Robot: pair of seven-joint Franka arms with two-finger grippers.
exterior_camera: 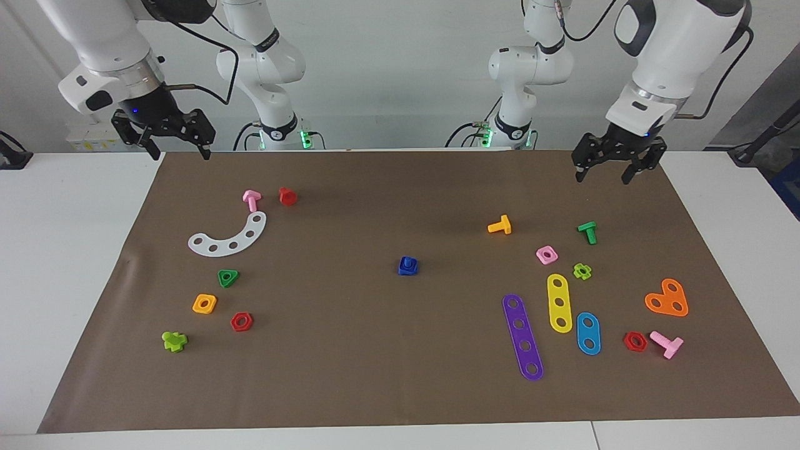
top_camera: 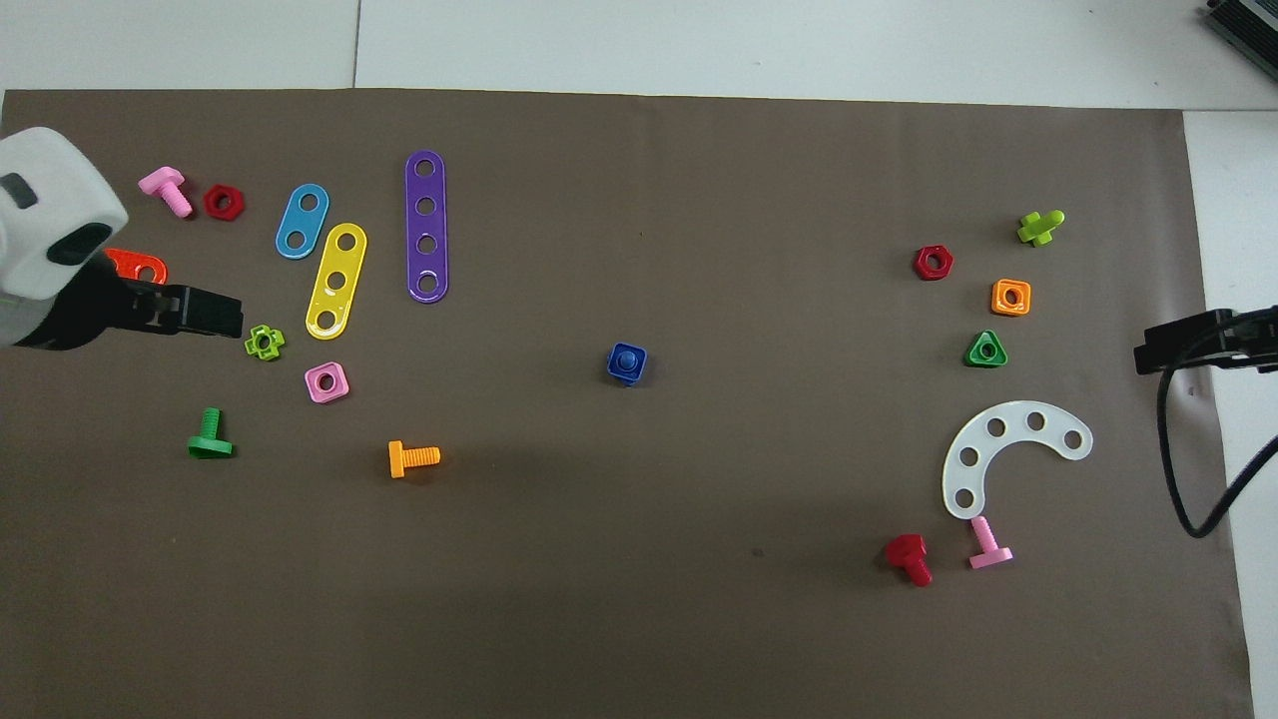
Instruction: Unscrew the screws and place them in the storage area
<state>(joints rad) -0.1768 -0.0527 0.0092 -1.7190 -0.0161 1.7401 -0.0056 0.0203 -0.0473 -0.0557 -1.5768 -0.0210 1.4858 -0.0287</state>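
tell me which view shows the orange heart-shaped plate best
The facing view: the orange heart-shaped plate lies fully visible on the mat there. In the overhead view the left gripper and its wrist cover most of it, leaving only one lobe showing.

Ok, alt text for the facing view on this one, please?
A blue bolt-and-nut piece sits untouched mid-mat, between a white curved strip with small nuts and a group of coloured straight strips. The open left gripper hangs over the mat above a green bolt; the open right gripper waits at the mat's corner.
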